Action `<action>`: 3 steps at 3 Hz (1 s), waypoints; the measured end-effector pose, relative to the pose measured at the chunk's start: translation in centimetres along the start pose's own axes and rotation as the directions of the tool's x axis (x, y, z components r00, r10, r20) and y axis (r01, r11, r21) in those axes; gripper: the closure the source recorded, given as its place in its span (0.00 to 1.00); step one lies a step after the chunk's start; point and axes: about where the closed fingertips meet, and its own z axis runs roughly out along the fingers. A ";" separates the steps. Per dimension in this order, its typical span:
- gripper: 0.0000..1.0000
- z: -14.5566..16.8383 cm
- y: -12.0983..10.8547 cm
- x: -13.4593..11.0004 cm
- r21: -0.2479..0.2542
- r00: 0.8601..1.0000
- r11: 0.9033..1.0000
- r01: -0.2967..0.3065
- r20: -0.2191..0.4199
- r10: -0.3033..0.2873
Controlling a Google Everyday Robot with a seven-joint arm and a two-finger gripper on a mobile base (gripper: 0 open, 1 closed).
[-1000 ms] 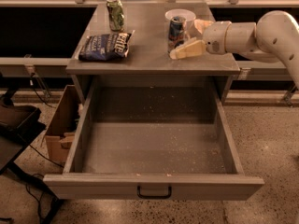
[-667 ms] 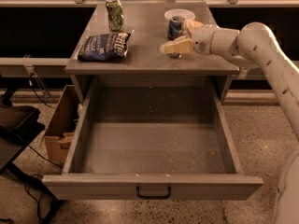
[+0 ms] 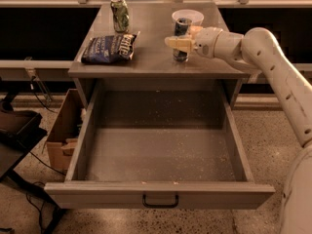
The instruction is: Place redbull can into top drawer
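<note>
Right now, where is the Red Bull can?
The redbull can stands on the cabinet top, right side, just before the clear cup, the claw at it.

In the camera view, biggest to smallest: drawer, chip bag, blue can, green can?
top drawer
chip bag
redbull can and green can: near alike, green sits farther back
Pincer is at the redbull can.

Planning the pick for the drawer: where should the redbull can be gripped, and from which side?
Around its mid-body, from the right, where the gripper is: the redbull can stands upright, slim and round, with a plastic cup close behind.
</note>
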 end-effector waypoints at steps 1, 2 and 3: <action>0.70 0.0 0.0 0.0 0.000 1.000 1.000 0.000 0.000 0.000; 0.99 0.0 0.3 -0.3 -0.005 1.000 1.000 0.004 0.002 -0.004; 1.00 -0.5 2.9 -2.3 -0.048 0.999 0.998 0.039 0.018 -0.038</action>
